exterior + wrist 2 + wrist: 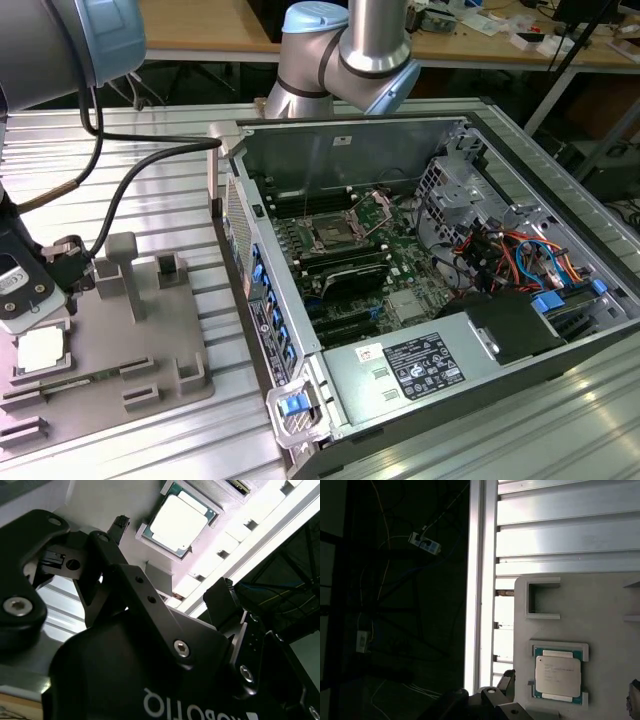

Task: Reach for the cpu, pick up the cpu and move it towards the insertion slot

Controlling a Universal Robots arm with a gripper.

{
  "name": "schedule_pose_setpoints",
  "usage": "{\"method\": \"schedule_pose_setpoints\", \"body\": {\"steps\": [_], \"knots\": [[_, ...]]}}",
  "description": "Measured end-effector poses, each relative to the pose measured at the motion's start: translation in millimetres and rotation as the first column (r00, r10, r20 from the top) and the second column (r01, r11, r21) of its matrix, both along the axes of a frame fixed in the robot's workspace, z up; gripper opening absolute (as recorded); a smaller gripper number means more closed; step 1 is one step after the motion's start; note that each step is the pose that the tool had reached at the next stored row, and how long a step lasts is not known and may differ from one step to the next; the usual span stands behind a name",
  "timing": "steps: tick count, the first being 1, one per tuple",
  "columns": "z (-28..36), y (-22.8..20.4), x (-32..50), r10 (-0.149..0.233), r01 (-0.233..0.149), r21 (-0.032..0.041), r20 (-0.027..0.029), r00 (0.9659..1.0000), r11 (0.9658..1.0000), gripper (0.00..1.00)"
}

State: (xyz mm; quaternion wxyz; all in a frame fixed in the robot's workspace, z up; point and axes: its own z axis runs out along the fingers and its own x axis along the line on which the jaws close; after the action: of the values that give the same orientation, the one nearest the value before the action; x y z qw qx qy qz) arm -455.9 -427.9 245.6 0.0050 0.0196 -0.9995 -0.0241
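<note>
The cpu (40, 349) lies flat in a shallow pocket of a grey fixture plate (150, 345) at the exterior view's left. Its silvery top and green rim also show in both wrist views (180, 521) (558, 672). My gripper (30, 300) hangs just above the cpu, open, with its dark fingers (118, 526) spread wide and nothing between them. The insertion slot (330, 235) is the square metal-framed socket on the motherboard inside the open computer case (400, 140), well off to the exterior view's right of the gripper.
The grey fixture plate carries upright holders (122, 270) and a memory stick (70, 384). The case has tall walls, a power supply (420, 365), a drive cage (470, 190) and loose cables (510, 255). The slatted metal table ends at an edge (480, 580) beside the fixture.
</note>
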Motion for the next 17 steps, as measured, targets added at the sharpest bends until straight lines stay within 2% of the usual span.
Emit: {"method": "schedule_pose_setpoints", "body": {"steps": [7, 15, 17], "knots": [[-0.2, 0.0, 0.0, 0.000, 0.000, 0.0000, 0.0000, 1.0000, 1.0000, 0.89], [-19.1, -1.3, -1.3, 0.000, 0.000, 0.0005, -0.0023, 1.0000, 1.0000, 0.89], [-19.7, -1.3, -1.3, 0.000, 0.000, 0.0003, -0.0027, 1.0000, 1.0000, 0.89]]}}
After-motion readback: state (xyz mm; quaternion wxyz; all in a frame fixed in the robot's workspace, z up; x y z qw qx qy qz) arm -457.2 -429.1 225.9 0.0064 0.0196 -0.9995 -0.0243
